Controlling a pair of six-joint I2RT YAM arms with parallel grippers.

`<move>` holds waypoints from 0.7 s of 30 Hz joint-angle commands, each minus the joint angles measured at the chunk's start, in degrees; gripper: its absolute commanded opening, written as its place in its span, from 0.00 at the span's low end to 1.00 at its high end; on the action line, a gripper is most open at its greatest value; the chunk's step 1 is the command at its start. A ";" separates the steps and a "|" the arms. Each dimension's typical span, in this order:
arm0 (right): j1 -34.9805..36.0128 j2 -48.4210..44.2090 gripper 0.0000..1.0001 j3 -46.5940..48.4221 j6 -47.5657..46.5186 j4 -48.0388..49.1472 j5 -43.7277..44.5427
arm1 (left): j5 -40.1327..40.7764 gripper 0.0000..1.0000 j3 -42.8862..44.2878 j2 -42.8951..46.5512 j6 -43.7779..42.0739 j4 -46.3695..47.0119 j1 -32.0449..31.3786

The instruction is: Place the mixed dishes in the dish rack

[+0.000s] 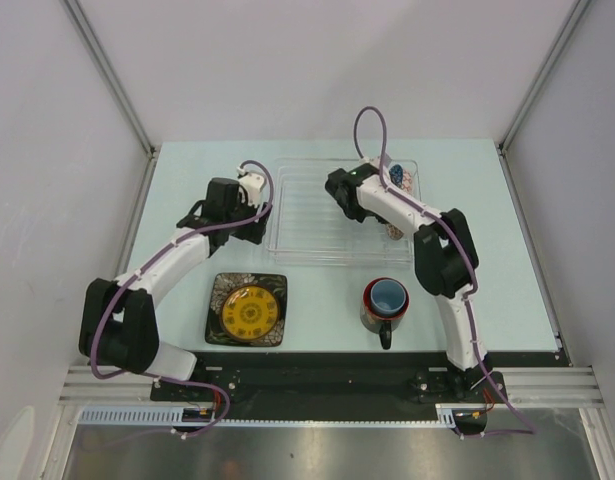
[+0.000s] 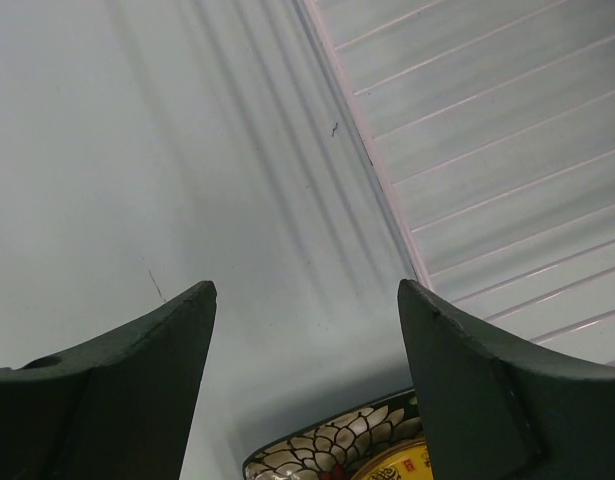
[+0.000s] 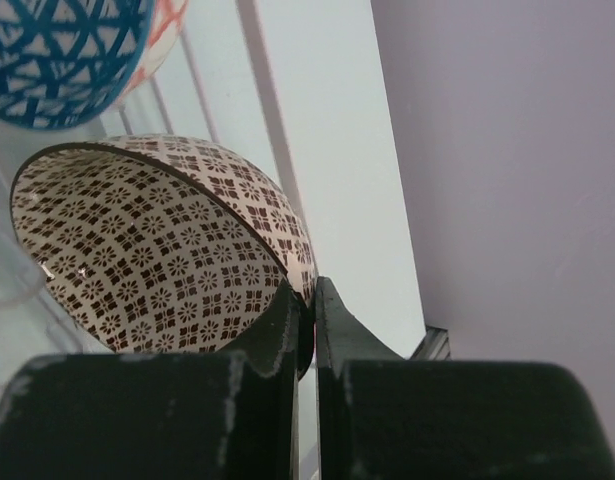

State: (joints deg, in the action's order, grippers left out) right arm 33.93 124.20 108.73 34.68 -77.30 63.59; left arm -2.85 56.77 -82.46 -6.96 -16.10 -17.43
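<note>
Pale tabletop (image 1: 507, 300) bears a clear ribbed plastic dish rack (image 1: 317, 215) at its far edge. Inside its right end sits a tilted brown-patterned beige bowl (image 3: 147, 250), rim pinched by the right gripper (image 3: 312, 300); seat it in a slot before releasing. Left gripper (image 2: 305, 290) gapes empty.

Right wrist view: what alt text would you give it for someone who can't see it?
The right gripper's two black fingers pinch the rim of a beige bowl with a brown pattern, tipped on its side in the clear rack. Part of a blue bowl shows at upper left.
</note>
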 commanded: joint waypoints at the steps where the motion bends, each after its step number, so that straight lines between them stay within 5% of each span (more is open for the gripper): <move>1: 5.52 -0.63 0.02 -2.20 0.74 -9.98 0.49 | -0.31 0.79 -0.08 3.35 0.19 0.10 -0.85; 13: 8.34 -0.09 0.50 -2.29 -0.13 -10.07 -2.25 | 2.32 0.79 -0.87 4.41 -1.39 1.07 -0.85; 17: 8.43 -2.47 0.99 -1.85 -0.31 -10.07 -1.90 | 2.68 0.79 -0.70 4.85 -1.48 0.98 -0.94; 21: 8.96 -5.72 1.00 0.43 -0.05 -10.07 -1.72 | 2.68 0.80 0.26 5.46 -1.91 0.02 -0.94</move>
State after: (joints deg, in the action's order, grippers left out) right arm 42.11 124.01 105.23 32.88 -78.89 61.63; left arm -0.58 56.05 -79.70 -7.73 -16.88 -17.93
